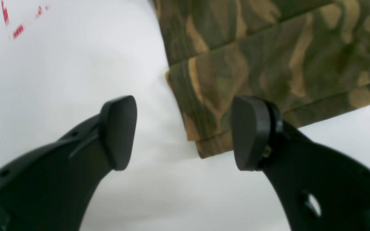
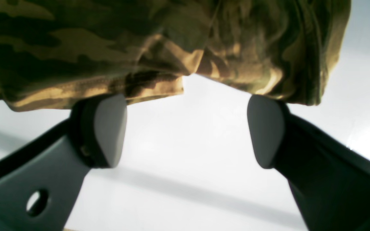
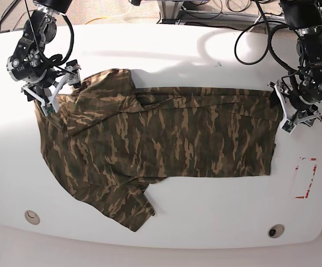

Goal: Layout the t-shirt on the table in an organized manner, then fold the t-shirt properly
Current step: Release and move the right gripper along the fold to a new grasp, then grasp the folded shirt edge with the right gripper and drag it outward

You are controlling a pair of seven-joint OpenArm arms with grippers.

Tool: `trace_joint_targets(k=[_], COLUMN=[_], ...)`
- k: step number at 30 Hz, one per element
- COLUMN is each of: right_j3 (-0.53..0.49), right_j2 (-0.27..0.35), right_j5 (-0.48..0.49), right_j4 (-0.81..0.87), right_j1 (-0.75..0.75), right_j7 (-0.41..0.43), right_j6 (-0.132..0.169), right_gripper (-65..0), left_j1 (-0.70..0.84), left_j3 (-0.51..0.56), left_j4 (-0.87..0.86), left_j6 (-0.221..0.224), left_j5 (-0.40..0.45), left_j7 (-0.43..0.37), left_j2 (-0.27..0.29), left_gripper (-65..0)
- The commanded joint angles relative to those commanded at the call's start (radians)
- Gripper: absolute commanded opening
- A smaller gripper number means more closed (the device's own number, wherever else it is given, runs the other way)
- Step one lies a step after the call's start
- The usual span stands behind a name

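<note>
The camouflage t-shirt (image 3: 161, 139) lies spread on the white table (image 3: 205, 50), hem to the right, shoulders and a sleeve to the left. My left gripper (image 1: 185, 134) stands open just above the table, straddling the hem's far right corner (image 1: 204, 141) without holding it. In the base view this gripper (image 3: 283, 103) is at the shirt's right edge. My right gripper (image 2: 186, 128) is open too, its pads low over bare table in front of a bunched fold of t-shirt (image 2: 159, 64). It shows in the base view (image 3: 52, 94) at the shirt's far left shoulder.
A red-outlined tape rectangle (image 3: 306, 178) marks the table right of the shirt, its edge showing in the left wrist view (image 1: 18, 30). Two small round grommet holes (image 3: 32, 216) (image 3: 276, 230) sit near the front edge. Cables hang behind the far edge.
</note>
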Motion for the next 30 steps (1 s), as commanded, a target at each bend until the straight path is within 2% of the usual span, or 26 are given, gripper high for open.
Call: trace_joint_targets(k=[11,30], right_j3=[-0.006,-0.009], right_j2=[-0.038,-0.058], right_j5=[-0.002,0.008], right_j4=[-0.035,-0.158], right_j1=[0.006,0.049], right_j7=[0.003,0.023], right_j6=[0.0,0.0], right_gripper=[-8.9,-8.9], left_j1=[0.0,0.003], left_j3=[0.0,0.0], left_j4=[0.0,0.0], left_j6=[0.0,0.0], left_j5=[0.0,0.0], left_j7=[0.0,-0.002], left_j2=[0.0,0.0], left_gripper=[-22.2,-22.2])
